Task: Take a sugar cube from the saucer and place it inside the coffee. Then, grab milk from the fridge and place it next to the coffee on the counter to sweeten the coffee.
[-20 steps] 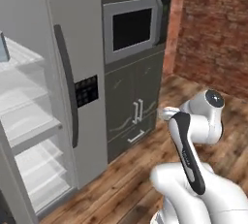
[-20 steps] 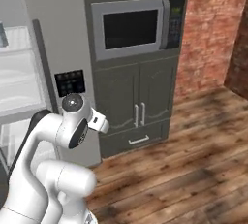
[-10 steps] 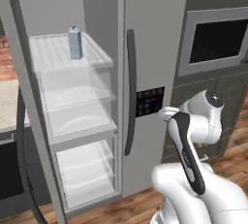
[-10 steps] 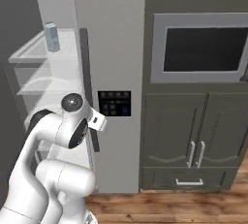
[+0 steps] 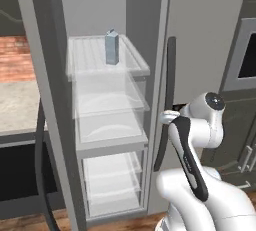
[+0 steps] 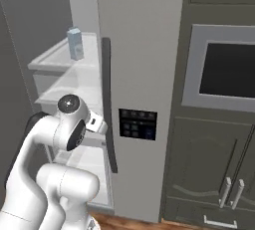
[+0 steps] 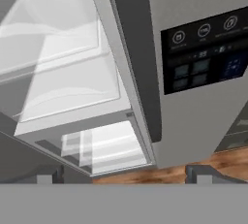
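Because the base has swung round over the last second, your left base view has slid from the oven and cabinets to face the fridge (image 5: 200, 40) squarely, its left door open and the shelves bare to you; nothing in the kitchen itself has moved, only your cameras. In that view the milk (image 5: 112, 47) stands upright on the top shelf, upper middle of the frame, with the arm folded low at the lower right and well apart from it. In the right base view the same turn has carried the milk (image 6: 75, 44) to the upper left, on that top shelf, while the wall oven (image 6: 225, 69) now sits at the right edge. In the hand view you look down along the fridge's closed door, with the control panel (image 7: 208, 48) at the upper right; the gripper (image 7: 124, 175) shows its two tips far apart at the bottom edge, spread wide and holding nothing. For the task this reads as the fetch stage (the coffee cannot be checked from here): you are not lined up yet, and the base has still to move further before the reach up to the carton.
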You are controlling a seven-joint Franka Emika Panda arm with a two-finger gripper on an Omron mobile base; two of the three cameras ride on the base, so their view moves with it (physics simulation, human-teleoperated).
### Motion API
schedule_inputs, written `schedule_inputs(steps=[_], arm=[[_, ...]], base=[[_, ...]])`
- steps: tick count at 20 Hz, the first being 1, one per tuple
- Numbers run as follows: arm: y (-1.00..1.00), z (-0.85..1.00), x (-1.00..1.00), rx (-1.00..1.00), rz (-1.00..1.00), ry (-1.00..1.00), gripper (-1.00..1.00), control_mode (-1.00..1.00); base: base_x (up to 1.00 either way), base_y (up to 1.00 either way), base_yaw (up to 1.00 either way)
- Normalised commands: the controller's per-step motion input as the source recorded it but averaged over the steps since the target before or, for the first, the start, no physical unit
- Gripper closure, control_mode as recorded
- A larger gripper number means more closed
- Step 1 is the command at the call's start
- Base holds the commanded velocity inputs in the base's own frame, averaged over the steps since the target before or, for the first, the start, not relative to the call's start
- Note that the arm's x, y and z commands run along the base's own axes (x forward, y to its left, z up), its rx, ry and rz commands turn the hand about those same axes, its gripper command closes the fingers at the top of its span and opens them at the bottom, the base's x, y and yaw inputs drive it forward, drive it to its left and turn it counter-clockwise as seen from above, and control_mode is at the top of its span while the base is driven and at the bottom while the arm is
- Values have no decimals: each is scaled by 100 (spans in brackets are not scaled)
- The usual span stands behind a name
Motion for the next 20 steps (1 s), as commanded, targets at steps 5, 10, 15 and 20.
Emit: schedule_inputs(steps=[5, 10, 15, 20], arm=[[0, 0, 0, 0, 0, 0, -100, 100], [0, 0, 0, 0, 0, 0, -100, 100], [0, 0, 0, 0, 0, 0, -100, 100], [0, 0, 0, 0, 0, 0, -100, 100]], base=[[37, 27, 0], [22, 46, 0], [36, 29, 0], [44, 27, 1]])
